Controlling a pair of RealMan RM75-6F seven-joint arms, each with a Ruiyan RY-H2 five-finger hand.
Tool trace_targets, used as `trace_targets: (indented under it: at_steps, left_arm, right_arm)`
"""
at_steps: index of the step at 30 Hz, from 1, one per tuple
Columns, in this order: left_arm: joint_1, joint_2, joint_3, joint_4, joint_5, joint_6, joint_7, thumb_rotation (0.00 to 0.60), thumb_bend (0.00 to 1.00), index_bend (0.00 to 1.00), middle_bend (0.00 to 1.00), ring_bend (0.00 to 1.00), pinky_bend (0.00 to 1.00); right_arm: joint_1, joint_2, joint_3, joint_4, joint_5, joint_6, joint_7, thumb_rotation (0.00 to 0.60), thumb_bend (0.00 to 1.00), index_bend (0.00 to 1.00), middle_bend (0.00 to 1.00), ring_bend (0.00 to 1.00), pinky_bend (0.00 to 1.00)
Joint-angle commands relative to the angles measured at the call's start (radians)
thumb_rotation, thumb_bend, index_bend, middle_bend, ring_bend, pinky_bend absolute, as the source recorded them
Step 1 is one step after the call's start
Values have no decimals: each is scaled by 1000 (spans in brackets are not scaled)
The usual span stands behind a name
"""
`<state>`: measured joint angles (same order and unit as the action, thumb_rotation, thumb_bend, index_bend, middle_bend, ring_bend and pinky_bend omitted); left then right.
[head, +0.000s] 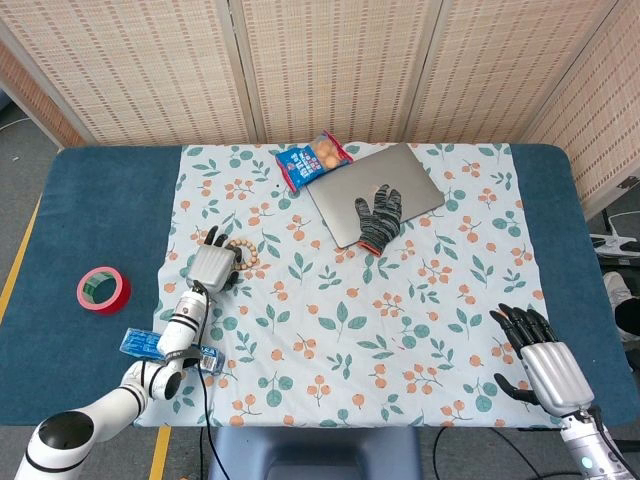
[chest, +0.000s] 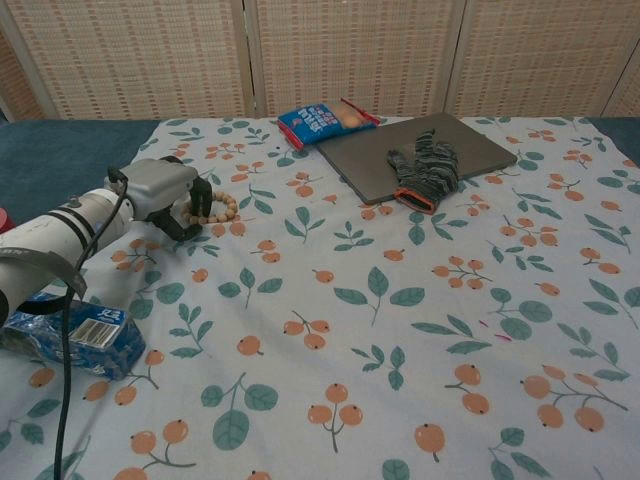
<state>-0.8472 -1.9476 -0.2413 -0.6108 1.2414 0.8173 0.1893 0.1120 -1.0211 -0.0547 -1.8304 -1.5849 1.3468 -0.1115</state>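
Note:
A wooden bead bracelet (head: 248, 253) (chest: 218, 209) lies on the floral cloth (head: 350, 320) at the left. My left hand (head: 211, 265) (chest: 164, 194) rests right beside it, fingers curled down onto the bracelet's near-left part, thumb on the near side. The bracelet stays flat on the cloth. My right hand (head: 545, 366) hovers at the table's front right corner, fingers spread, holding nothing; the chest view does not show it.
A grey laptop (head: 403, 172) (chest: 470, 146) with a striped knit glove (head: 379, 217) (chest: 426, 170) on it lies at the back, next to a blue snack packet (head: 314, 161) (chest: 325, 120). A red tape roll (head: 103, 289) and a blue tissue pack (head: 150, 346) (chest: 76, 335) sit left.

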Motion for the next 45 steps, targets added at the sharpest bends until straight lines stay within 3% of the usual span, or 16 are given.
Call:
trace_targets:
  at_steps: [1,9,14,21,30,32,39,45]
  left_arm:
    - [-9,-11,-3,24,-15,-27,14,600,419,428,448,168,30]
    - [-10,-9,2,22,-16,-23,23,600,420,444,482,184,30]
    - [-2,-1,13,0,-28,-35,87,600,419,446,502,193,29]
    - [-6,10,-10,-29,-89,-66,188,600,414,463,512,199,30]
    - [9,32,-4,-91,-83,-14,209,600,425,581,625,261,31]
    - [23,46,11,-114,-93,-12,263,600,428,615,663,294,30]
    - [34,73,-7,-186,-151,30,386,600,452,626,674,303,30]
    - [33,88,-21,-231,-149,93,402,600,497,670,714,329,31]
  right_arm:
    - [0,1,0,1,-1,0,1,600,208,0,0,0,0]
    - [-1,2,-1,0,-4,2,4,600,208,0,0,0,0]
    - [-3,3,-2,0,-8,5,6,600,208,0,0,0,0]
    - [-4,6,-3,0,-13,8,10,600,208,0,0,0,0]
    - [-5,9,-2,1,-14,10,16,600,208,0,0,0,0]
    - [-7,9,-2,1,-16,13,16,600,208,0,0,0,0]
    - [-11,13,-5,-3,-23,19,17,600,208,0,0,0,0]
    - [-11,13,-5,-1,-26,20,20,600,208,0,0,0,0]
